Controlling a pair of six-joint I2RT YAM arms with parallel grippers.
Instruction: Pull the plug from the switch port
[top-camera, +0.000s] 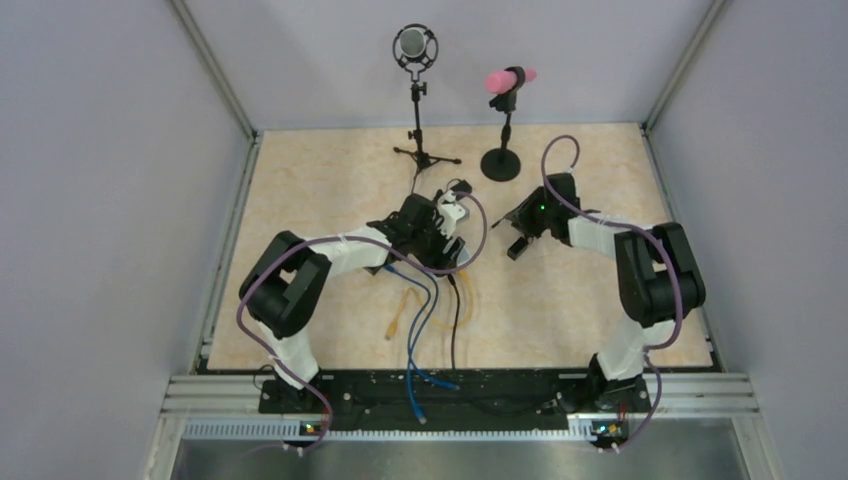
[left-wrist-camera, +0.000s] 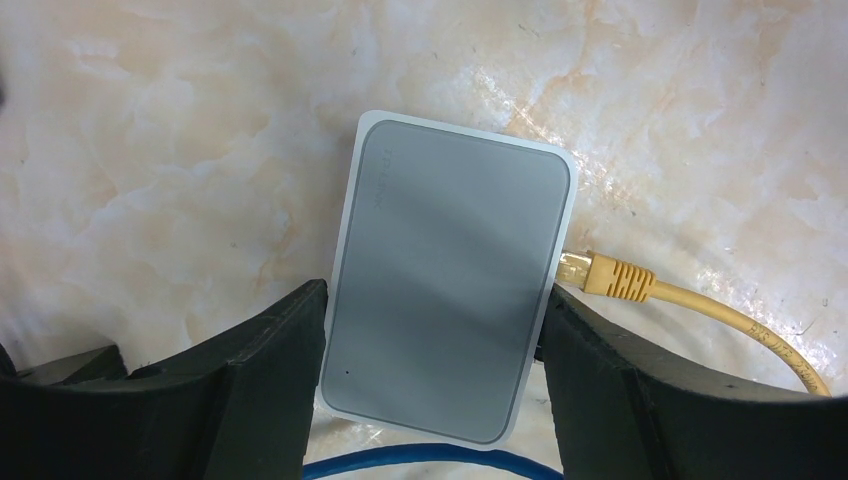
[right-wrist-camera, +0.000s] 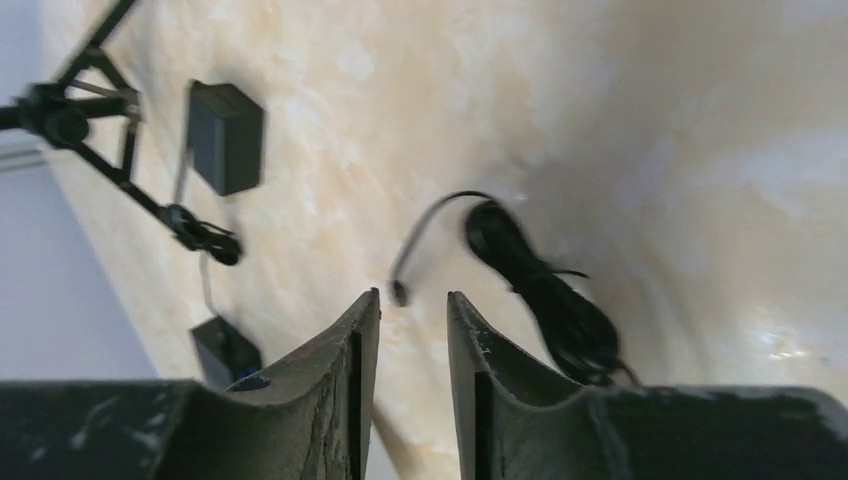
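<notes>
Switch (left-wrist-camera: 450, 280) first: in the left wrist view the grey-topped box fills the centre of the frame, flat on the marbled table (left-wrist-camera: 150, 150). My left gripper (left-wrist-camera: 436, 320) is clamped on it — one black finger (left-wrist-camera: 270, 370) pressed to its left edge, the other to its right. The yellow plug (left-wrist-camera: 610, 277) is seated in a port on the box's right side, just above the right-hand finger, and its yellow cable (left-wrist-camera: 740, 325) runs off to the lower right. A blue cable (left-wrist-camera: 420, 462) shows along the bottom edge, below the box. My right gripper (right-wrist-camera: 413, 310) holds nothing — its fingers stand a little apart over bare table, with a blurred black cable bundle (right-wrist-camera: 550, 300) right of centre. In the top view it hangs to the right of the left gripper, apart from it.
</notes>
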